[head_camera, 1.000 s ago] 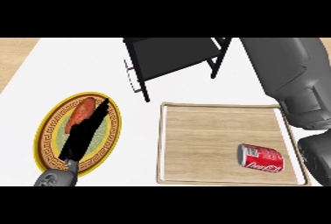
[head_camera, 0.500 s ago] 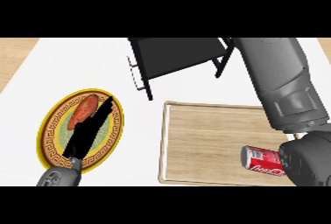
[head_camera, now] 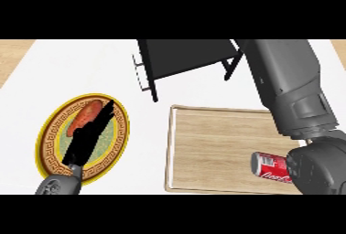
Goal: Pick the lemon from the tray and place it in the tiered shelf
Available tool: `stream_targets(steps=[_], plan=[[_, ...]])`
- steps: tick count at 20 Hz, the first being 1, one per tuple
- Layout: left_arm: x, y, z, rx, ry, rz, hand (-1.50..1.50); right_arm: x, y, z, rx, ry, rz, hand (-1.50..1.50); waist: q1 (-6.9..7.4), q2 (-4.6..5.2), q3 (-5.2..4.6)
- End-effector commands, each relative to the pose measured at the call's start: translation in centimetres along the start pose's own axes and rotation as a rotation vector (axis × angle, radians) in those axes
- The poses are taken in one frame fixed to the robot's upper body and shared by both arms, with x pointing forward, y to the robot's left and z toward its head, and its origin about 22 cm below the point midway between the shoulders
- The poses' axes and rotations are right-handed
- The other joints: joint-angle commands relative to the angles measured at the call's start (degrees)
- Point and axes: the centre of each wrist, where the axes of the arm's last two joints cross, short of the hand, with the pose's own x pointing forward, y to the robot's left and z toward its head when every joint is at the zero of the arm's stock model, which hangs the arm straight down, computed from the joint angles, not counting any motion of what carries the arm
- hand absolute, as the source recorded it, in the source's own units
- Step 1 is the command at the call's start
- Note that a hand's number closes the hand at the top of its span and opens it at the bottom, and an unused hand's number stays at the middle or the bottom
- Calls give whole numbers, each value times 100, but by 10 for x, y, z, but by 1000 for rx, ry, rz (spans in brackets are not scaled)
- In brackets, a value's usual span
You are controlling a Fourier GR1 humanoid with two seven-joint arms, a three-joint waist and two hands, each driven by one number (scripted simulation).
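Observation:
No lemon shows anywhere in the head view. The wooden tray (head_camera: 216,146) lies at centre right and carries only a red soda can (head_camera: 272,167) near its right side. Behind it, at the top, stands the black tiered shelf (head_camera: 189,57). My right forearm (head_camera: 287,82) rises from the lower right, crosses the tray's right edge and runs past the shelf's right side out of the picture's top, with the right hand at the can's right end. My left hand (head_camera: 88,137) rests open, fingers straight, over a plate at the lower left.
A round plate (head_camera: 51,151) with a yellow patterned rim lies at the left and holds a reddish piece of food (head_camera: 84,115). White counter (head_camera: 81,68) stretches between plate, shelf and tray. Wooden floor shows beyond the counter's far corners.
My right forearm has swung left and stretched farther toward the shelf, now covering the tray's right edge and part of the can. The left hand has stayed over the plate.

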Motion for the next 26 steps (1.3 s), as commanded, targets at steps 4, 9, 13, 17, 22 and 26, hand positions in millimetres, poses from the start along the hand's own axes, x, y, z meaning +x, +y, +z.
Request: stream_targets(steps=[4,9,13,17,22,26], plan=[[-14,14,10,33,52,1,0,-6,-85,-21,-339,12,-32,-150,-351,-59,65],[-21,24,29,38,67,28,0,-44,-163,-22,-374,71,18,-150,-413,-110,74],[-30,2,14,59,58,30,0,-37,-217,-19,-300,13,48,-150,-502,-112,69],[-28,6,28,39,50,15,0,-72,-255,-6,-271,-6,90,-150,-401,-109,73],[-12,17,19,55,70,27,0,-68,-273,-3,-202,-32,98,-150,-417,-124,72],[-27,18,34,38,62,16,0,-68,-273,-3,-184,16,160,-150,-411,-136,69]])
